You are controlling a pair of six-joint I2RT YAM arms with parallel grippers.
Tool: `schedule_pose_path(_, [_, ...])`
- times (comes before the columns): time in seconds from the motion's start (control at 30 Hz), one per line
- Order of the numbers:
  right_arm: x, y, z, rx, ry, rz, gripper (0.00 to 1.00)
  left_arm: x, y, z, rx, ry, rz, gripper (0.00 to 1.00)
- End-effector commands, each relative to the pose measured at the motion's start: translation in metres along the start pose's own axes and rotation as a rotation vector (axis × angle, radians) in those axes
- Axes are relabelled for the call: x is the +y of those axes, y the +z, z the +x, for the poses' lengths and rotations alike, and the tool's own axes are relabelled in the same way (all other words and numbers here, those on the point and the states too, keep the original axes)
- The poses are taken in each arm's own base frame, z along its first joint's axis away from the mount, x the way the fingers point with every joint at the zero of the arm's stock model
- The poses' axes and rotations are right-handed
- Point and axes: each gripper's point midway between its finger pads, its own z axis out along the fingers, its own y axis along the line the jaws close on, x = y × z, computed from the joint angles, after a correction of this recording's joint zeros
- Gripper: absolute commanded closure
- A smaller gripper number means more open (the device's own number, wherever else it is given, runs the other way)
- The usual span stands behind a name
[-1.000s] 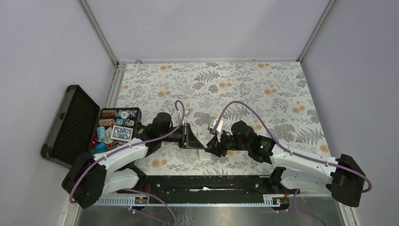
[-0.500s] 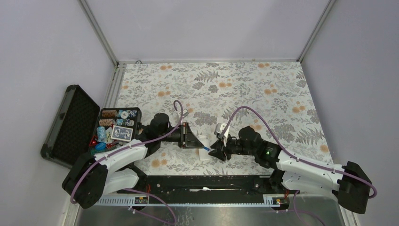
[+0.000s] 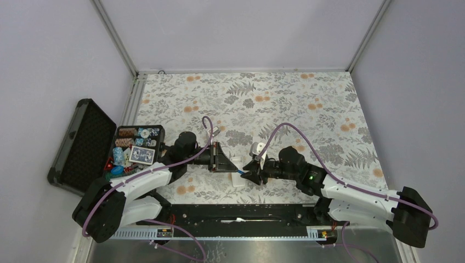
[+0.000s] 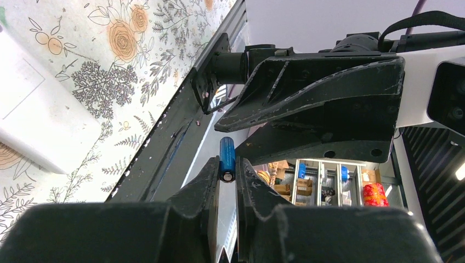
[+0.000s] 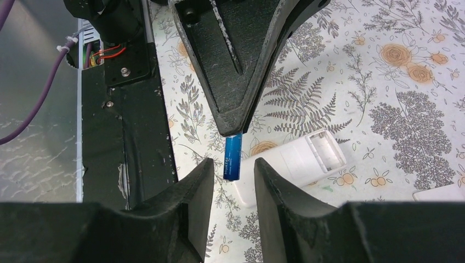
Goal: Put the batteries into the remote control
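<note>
Over the floral-printed cloth (image 3: 307, 104) that covers the table, the two arms are brought tip to tip near their bases. Against a second ago, the right arm is seen to have been moved only very slightly. The right gripper (image 5: 233, 167) has also been widened. Its black fingers now stand apart on either side of the small blue cylindrical battery (image 5: 233, 158), with a gap left on both flanks, so nothing is clasped by it.

The battery is pinched by one end in the tips of the left gripper (image 4: 227, 174), which is clamped on it, and its free end is pointed straight out at the right gripper. A handover or a regrasp is judged to be under preparation, and no cell has been loaded yet.

The small white rectangular remote control (image 5: 296, 160) is laid back-up on the cloth, just beneath and beyond the right gripper's fingers. Its battery bay is uncovered and, as far as can be told, empty. A second battery cannot be made out.

The left forearm is stretched low across the cloth, fingers aimed at the right arm. The right arm is reached inward with its elbow bent and its wrist tipped down toward the remote control.
</note>
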Motion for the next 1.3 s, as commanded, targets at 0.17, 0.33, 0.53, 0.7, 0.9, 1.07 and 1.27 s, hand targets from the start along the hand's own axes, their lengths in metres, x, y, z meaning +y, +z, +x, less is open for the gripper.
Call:
schedule_pose_path(0.17, [0.007, 0.005, -0.019, -0.054, -0.051, -0.041, 0.64, -0.012, -0.002, -0.001, 0.002, 0.045, 0.060, 1.00])
schedule_pose_path(0.33, [0.008, 0.006, -0.021, -0.061, -0.052, -0.044, 0.71, -0.011, -0.002, 0.000, 0.003, 0.043, 0.061, 1.00])
schedule_pose_path(0.53, [0.009, 0.007, -0.023, -0.063, -0.052, -0.047, 0.90, -0.011, -0.003, 0.001, 0.002, 0.043, 0.060, 1.00])
schedule_pose_path(0.7, [0.009, 0.006, -0.025, -0.065, -0.066, -0.045, 1.00, -0.008, -0.002, 0.001, 0.002, 0.035, 0.052, 1.00])
schedule_pose_path(0.9, [0.004, 0.006, -0.019, -0.006, -0.091, -0.029, 1.00, 0.005, -0.005, -0.005, -0.046, 0.041, -0.016, 0.61])
schedule_pose_path(1.07, [-0.007, 0.008, -0.013, 0.076, -0.118, 0.011, 1.00, 0.022, -0.013, -0.019, -0.130, 0.072, -0.129, 0.44])
schedule_pose_path(1.27, [-0.027, 0.012, -0.011, 0.168, -0.191, 0.081, 1.00, 0.037, -0.024, -0.039, -0.240, 0.101, -0.273, 0.37])
